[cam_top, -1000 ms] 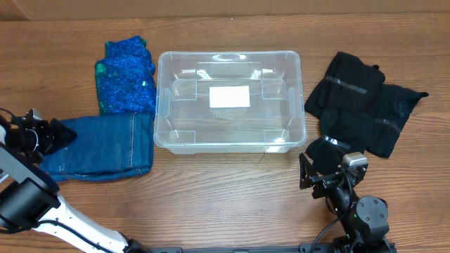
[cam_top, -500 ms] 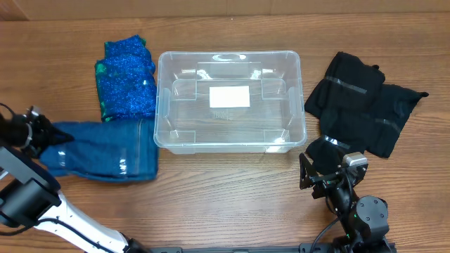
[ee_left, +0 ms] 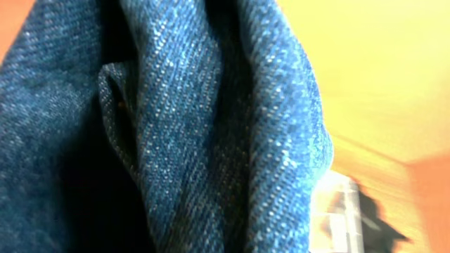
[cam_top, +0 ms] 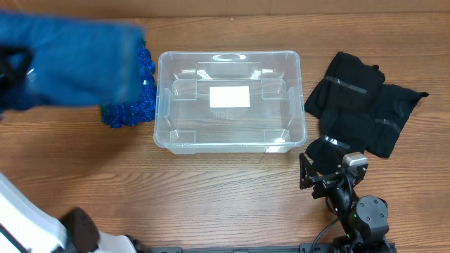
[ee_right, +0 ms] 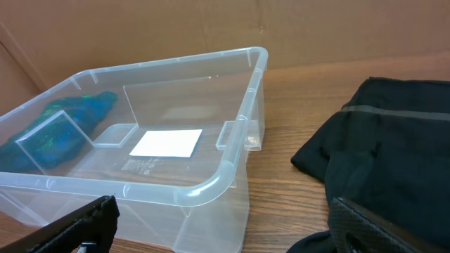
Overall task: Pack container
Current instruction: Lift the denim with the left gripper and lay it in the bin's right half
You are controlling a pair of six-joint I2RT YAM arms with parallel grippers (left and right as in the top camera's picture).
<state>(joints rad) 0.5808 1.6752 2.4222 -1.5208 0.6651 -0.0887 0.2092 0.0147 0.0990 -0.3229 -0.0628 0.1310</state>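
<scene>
The right end effector (ee_right: 221,218) sits wide open, holding nothing. The left end effector (cam_top: 15,70) grips blue jeans (cam_top: 70,60), up in the air. The container (cam_top: 225,145) sits mid-bench (cam_top: 211,204), empty. It looks light, stiff and slippery; hold its thick rim. A brown cardboard wall (ee_right: 176,28) stands behind.

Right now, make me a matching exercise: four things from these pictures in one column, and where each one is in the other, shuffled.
1. container
2. denim garment
3. sparkly blue cloth
4. black garment

A. on the table, right of the container
B. held up in the air, far left
C. mid-table, empty
D. on the table, just left of the container

Pairs: 1-C, 2-B, 3-D, 4-A
</scene>
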